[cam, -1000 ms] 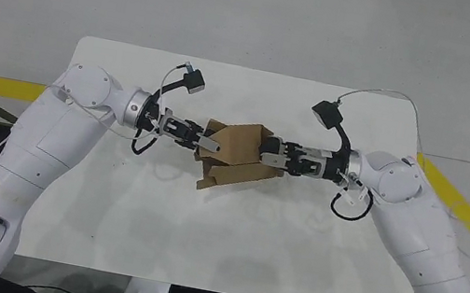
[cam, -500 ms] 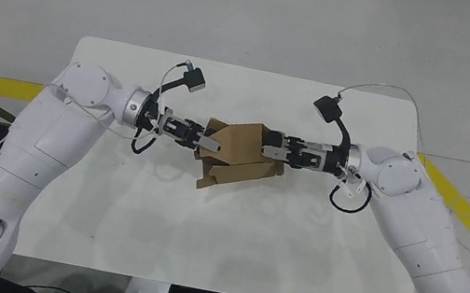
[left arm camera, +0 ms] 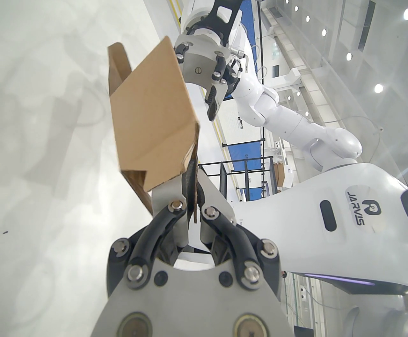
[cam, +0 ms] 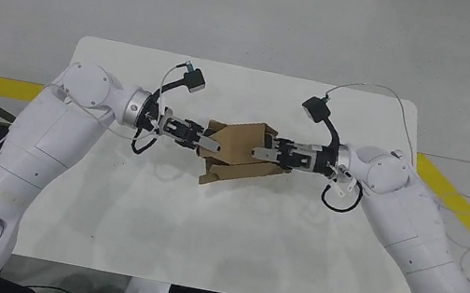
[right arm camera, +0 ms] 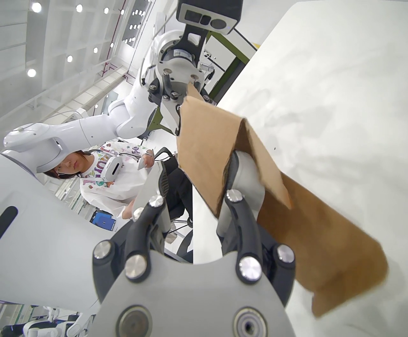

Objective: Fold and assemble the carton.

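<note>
Where the two arms meet over the middle of the white table (cam: 292, 251), the brown carton (cam: 236, 151) sits between them, only part-folded: panels stand at angles and one long flap slants away below the main body. Whether that flap touches the tabletop, cannot tell. Noted at the carton's left end: the left gripper (cam: 205, 141), arm roughly level. Its wrist view shows both fingers (left arm camera: 164, 196) pinched tight on the thin edge of a cardboard panel, no gap visible between pads and board. At the opposite end: the right gripper (cam: 260, 152), jaws spread apart and straddling a carton wall. In its wrist view one finger (right arm camera: 245, 178) is tucked inside the fold against the inner face of the board, while the other stands outside, apart from the panel. The left wrist view confirms it: one right finger hangs clear of the cardboard, the other is hidden behind it. Carton's open side faces the right arm.
</note>
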